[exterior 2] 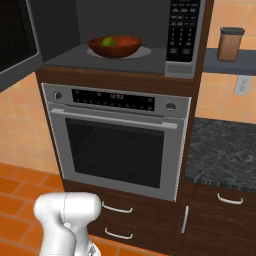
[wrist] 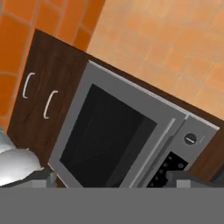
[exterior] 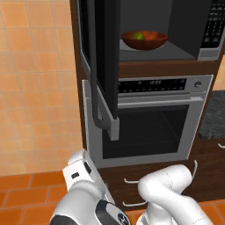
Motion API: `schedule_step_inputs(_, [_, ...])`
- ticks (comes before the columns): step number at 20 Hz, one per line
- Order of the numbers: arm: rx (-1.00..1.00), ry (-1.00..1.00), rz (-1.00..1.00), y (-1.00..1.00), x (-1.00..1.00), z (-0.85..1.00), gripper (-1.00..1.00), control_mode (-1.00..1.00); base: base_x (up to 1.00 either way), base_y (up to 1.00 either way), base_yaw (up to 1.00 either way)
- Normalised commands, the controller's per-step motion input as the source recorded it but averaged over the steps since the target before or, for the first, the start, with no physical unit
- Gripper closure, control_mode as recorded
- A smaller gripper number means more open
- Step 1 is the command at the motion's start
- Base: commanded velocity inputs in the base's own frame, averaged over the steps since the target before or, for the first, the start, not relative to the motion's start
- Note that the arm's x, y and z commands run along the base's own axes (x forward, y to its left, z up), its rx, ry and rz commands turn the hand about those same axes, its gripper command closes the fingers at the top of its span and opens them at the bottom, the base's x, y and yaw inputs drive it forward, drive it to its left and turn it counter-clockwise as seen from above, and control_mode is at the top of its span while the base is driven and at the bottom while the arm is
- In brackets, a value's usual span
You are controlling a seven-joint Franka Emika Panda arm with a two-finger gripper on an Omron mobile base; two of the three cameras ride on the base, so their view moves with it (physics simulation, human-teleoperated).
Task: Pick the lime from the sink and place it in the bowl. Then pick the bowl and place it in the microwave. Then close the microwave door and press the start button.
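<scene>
The microwave stands open above the oven. Inside it rests the reddish-brown bowl, and the green lime lies in the bowl. The microwave door is swung wide out to the left, its grey bar handle hanging down in front of the oven's left side. My gripper is open with nothing between its fingers. It sits low and faces the oven front, well below the microwave. The sink is out of view.
A steel oven with a dark glass door sits under the microwave, above wooden drawers. A dark stone counter lies to the right, with a brown jar on a shelf above. Orange tiles cover wall and floor.
</scene>
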Motion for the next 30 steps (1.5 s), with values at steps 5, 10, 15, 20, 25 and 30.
schedule_step_inputs(5, [-0.06,-0.01,-0.06,0.68,0.44,0.38,-1.0,-1.0,0.0,0.0,0.0])
schedule_step_inputs(10, [-0.01,0.0,-0.08,0.11,0.2,0.8,-1.0,-1.0,0.0,0.0,0.0])
schedule_step_inputs(15, [0.0,-0.08,-0.12,-0.24,0.0,0.78,-1.0,-1.0,0.0,0.0,0.0])
schedule_step_inputs(20, [0.01,-0.19,-0.11,-0.85,-0.02,0.56,-1.0,-1.0,0.0,0.0,0.0])
schedule_step_inputs(25, [0.05,-0.23,-0.01,-1.0,-0.12,0.45,-1.0,-1.0,0.0,0.0,0.0])
schedule_step_inputs(30, [0.1,-0.19,0.0,-1.0,-0.04,0.42,-1.0,-1.0,0.0,0.0,0.0])
